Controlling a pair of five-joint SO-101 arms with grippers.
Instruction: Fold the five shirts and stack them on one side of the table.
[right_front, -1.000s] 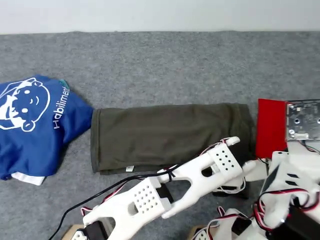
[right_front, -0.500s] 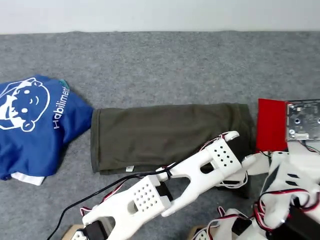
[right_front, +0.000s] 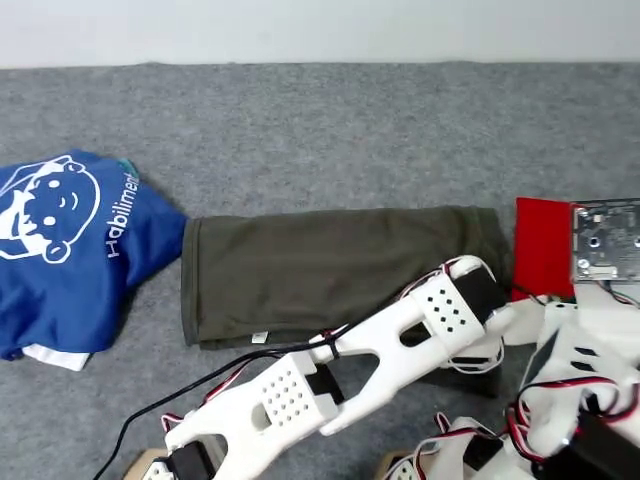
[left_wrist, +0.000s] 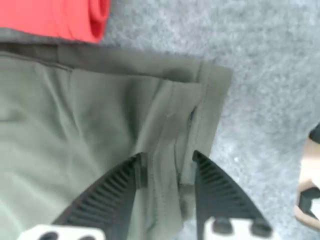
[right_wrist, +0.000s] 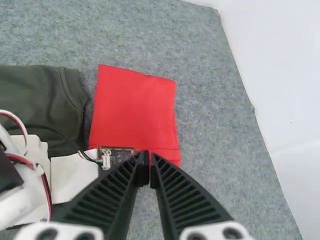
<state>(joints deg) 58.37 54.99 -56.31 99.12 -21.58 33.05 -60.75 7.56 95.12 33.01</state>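
**Limp olive shirt: take it by the layered end hem**

The olive shirt (right_front: 330, 265) lies as a long folded strip across the middle of the high view on the grey counter (right_front: 330, 120). Its right end is just beside the folded red shirt (right_front: 540, 255). The left gripper (left_wrist: 165, 167) has its fingers partly open astride a seam ridge at that end, not pinching it. The right gripper (right_wrist: 149, 167) is closed on nothing above the red shirt. The cloth looks light and floppy, so a pinch through the stacked hem should catch every layer.

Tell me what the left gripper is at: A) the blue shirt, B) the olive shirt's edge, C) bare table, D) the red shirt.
B: in its wrist view the left gripper straddles a fold at the edge of the olive shirt, with the red shirt lying beyond it.
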